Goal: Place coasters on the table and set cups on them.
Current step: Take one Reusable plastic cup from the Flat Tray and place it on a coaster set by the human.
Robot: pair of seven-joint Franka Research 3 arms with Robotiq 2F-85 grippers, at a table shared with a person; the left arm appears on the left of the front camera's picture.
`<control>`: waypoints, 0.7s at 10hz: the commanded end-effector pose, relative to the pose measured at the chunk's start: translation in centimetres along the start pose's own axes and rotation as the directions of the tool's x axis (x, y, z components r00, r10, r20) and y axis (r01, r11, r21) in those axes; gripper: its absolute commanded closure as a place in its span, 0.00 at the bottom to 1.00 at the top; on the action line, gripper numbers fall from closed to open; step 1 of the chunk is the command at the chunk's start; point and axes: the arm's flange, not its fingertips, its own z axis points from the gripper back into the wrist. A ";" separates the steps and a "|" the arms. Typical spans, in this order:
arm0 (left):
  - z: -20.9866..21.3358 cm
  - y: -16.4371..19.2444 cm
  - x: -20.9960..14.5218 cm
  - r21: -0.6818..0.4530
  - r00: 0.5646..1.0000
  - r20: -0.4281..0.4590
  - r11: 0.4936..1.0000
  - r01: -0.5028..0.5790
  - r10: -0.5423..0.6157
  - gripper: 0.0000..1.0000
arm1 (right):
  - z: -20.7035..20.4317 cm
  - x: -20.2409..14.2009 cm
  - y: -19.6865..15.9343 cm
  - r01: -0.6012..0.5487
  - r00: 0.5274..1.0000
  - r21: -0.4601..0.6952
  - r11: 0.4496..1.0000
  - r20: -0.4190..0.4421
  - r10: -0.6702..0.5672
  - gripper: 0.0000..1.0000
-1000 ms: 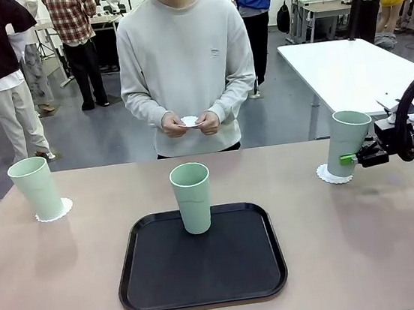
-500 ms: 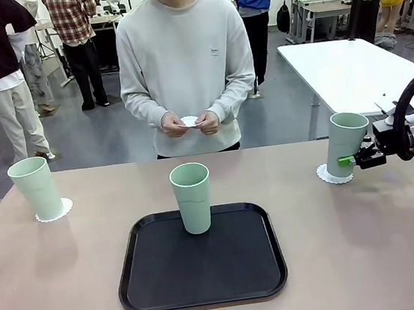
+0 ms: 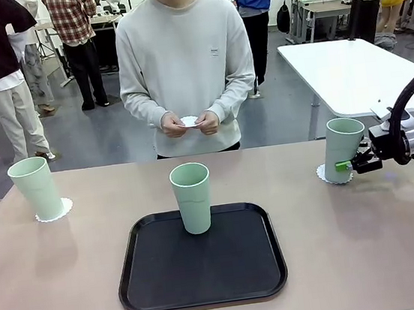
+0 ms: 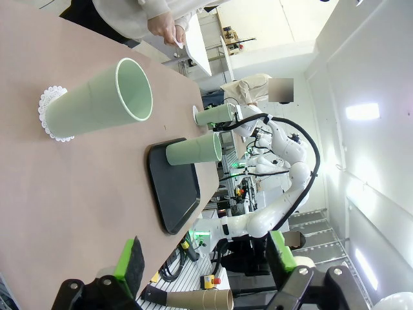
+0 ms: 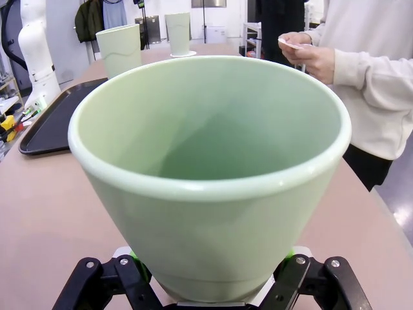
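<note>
**Front view.** The right gripper (image 3: pixel 342 165) is clamped on the lower body of the right cup (image 3: pixel 342 138), near the right edge of the table (image 3: pixel 370 256). The base of this cup sits at a white coaster (image 3: pixel 321 174); whether it rests on the coaster or hangs just above it cannot be told. The left cup (image 3: pixel 36 187) stands on a second coaster (image 3: pixel 57 212) at the far left of the table. The middle cup (image 3: pixel 192 198) stands upright on the far part of the black tray (image 3: pixel 202 269). A third coaster (image 3: pixel 189 121) is held between the person's hands (image 3: pixel 209 122) beyond the far edge of the table.

**Left wrist view.** The left gripper (image 4: pixel 205 255) is shown above the table with its jaws wide apart and nothing between them. The left cup on its coaster is seen nearest, the middle cup on the tray comes next, and the right cup is farthest.

**Right wrist view.** The right cup is flanked low down by the green pads (image 5: pixel 137 259), which are closed against its wall. The tray, the middle cup and the left cup are seen beyond it.
</note>
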 end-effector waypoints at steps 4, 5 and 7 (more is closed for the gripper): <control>0.1 -0.3 0.1 -0.003 1.000 0.016 1.000 -0.006 0.006 0.00 | -0.4 0.1 -1.1 -0.005 1.000 -0.014 1.000 -0.005 0.005 0.06; 0.1 -0.3 0.1 -0.003 1.000 0.016 1.000 -0.006 0.006 0.00 | -0.4 0.0 -1.0 -0.004 1.000 -0.010 1.000 -0.005 0.004 0.00; 0.1 -0.3 0.1 -0.003 1.000 0.016 1.000 -0.006 0.006 0.00 | -0.3 0.1 -1.0 0.001 1.000 -0.006 1.000 -0.001 -0.001 0.00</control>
